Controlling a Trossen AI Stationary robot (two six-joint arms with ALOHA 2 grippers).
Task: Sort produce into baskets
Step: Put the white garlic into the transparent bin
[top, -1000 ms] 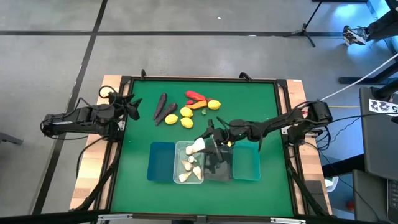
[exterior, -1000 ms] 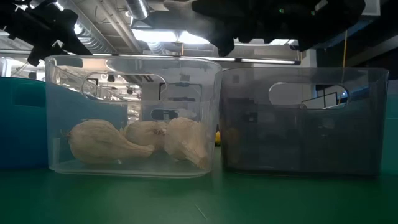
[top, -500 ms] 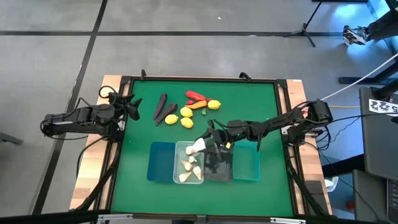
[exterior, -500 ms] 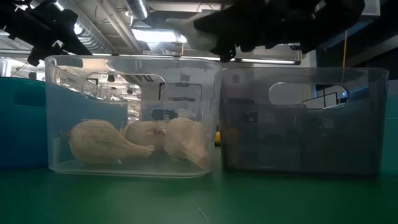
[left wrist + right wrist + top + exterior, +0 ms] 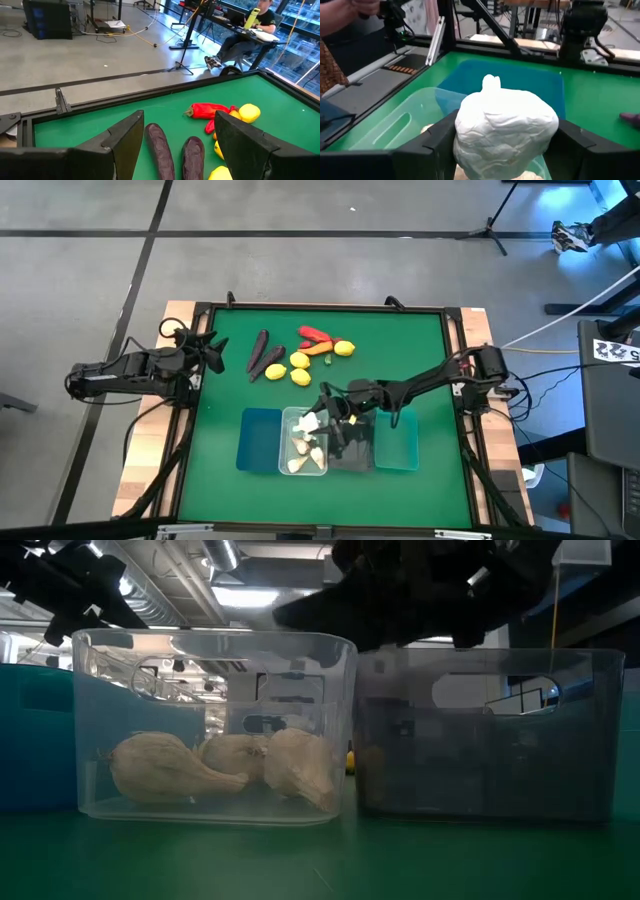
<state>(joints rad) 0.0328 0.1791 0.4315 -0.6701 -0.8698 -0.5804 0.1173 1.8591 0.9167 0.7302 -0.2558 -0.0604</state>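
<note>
Right gripper [image 5: 502, 150] pinches a whitish garlic bulb [image 5: 504, 127], crinkled papery skin with a stubby stem, held over the clear basket [image 5: 303, 442]; arm stretched low across from the right edge. That smooth see-through plastic bin holds lumpy garlic bulbs [image 5: 220, 768]. Blue basket [image 5: 259, 439] on its left, dark grey basket [image 5: 350, 448] and teal basket [image 5: 396, 442] on its right. Left gripper [image 5: 175, 142] at the left edge, fingers spread, empty, facing matte purple eggplants [image 5: 172, 152]. Glossy lemons [image 5: 299, 368] and red peppers [image 5: 314, 335] lie farther back.

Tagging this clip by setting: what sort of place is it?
Likely a robotics lab: a framed green table on bare concrete, exposed ceiling ducts, and a person at a desk beside cables and stands.
</note>
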